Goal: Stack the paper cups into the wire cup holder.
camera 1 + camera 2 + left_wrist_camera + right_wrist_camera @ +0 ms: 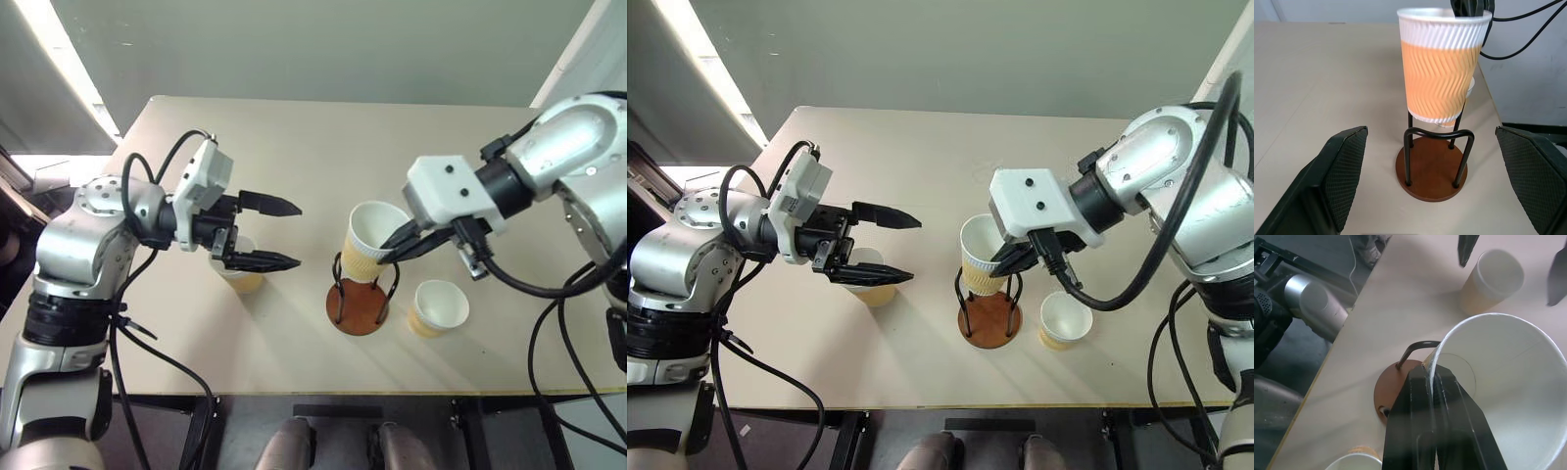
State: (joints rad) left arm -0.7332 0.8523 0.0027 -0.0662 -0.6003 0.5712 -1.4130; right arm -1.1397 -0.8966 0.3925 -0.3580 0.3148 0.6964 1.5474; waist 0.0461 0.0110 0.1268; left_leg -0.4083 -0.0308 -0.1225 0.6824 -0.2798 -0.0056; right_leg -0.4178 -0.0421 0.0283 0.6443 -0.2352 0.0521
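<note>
My right gripper (390,253) is shut on the white rim of a tan-yellow paper cup (368,241). It holds the cup slightly tilted over the wire cup holder (358,311), with the cup's bottom at the tops of the black arches (1439,133). The holder's rust-brown base (1431,172) is bare. A second paper cup (241,281) stands on the table under my left gripper (298,235), which hovers open to the holder's left, pointing toward it. A third paper cup (439,306) stands upright just right of the holder.
Everything sits on a beige table (294,147), with the holder and the third cup close to its front edge (294,390). Black cables (549,284) hang from my right arm above the table's right part.
</note>
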